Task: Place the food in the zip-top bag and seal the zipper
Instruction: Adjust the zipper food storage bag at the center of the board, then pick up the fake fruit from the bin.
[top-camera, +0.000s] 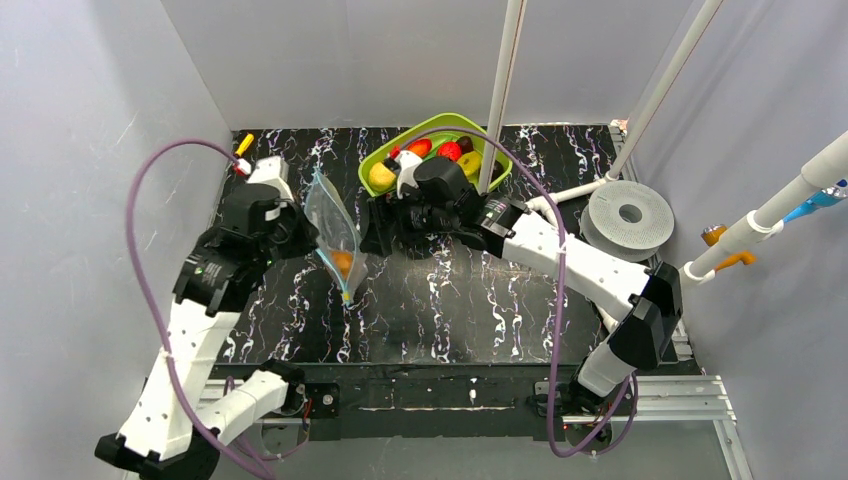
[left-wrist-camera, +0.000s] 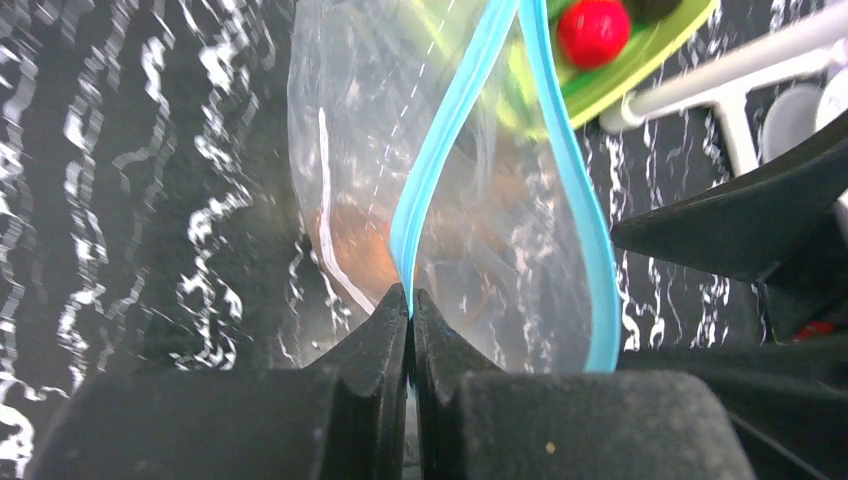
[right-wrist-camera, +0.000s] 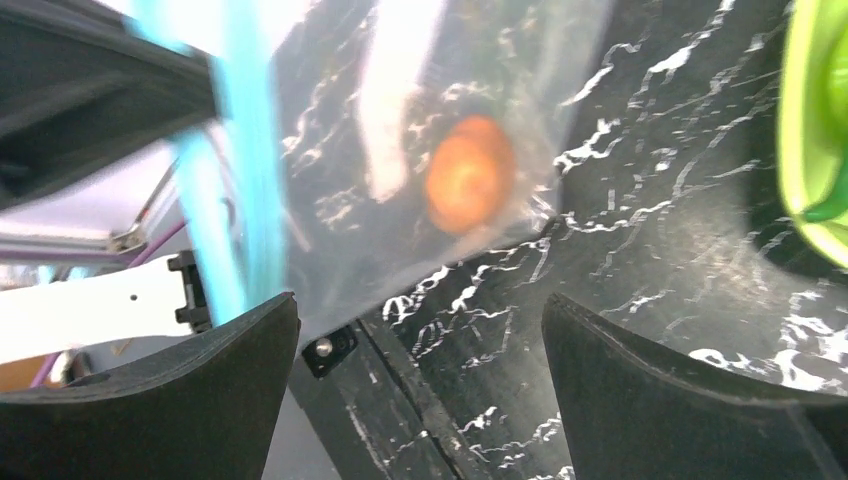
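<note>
The clear zip-top bag (top-camera: 335, 222) hangs above the black marbled table, with my left gripper (left-wrist-camera: 411, 300) shut on one lip of its blue zipper (left-wrist-camera: 440, 150). The two zipper lips stand apart, so the mouth gapes. One orange piece of food (right-wrist-camera: 468, 172) lies inside the bag (right-wrist-camera: 400, 110). My right gripper (right-wrist-camera: 420, 300) is open and empty, just to the right of the bag, its left finger close to the zipper (right-wrist-camera: 245, 150). More food, red (top-camera: 450, 150) and yellow (top-camera: 381, 176), sits in the lime-green tray (top-camera: 445, 122) behind the right wrist.
A grey spool (top-camera: 630, 215) lies at the right edge of the table. White poles (top-camera: 505, 80) rise beside the tray. A small yellow and red object (top-camera: 243, 143) lies at the back left corner. Grey walls close in on three sides.
</note>
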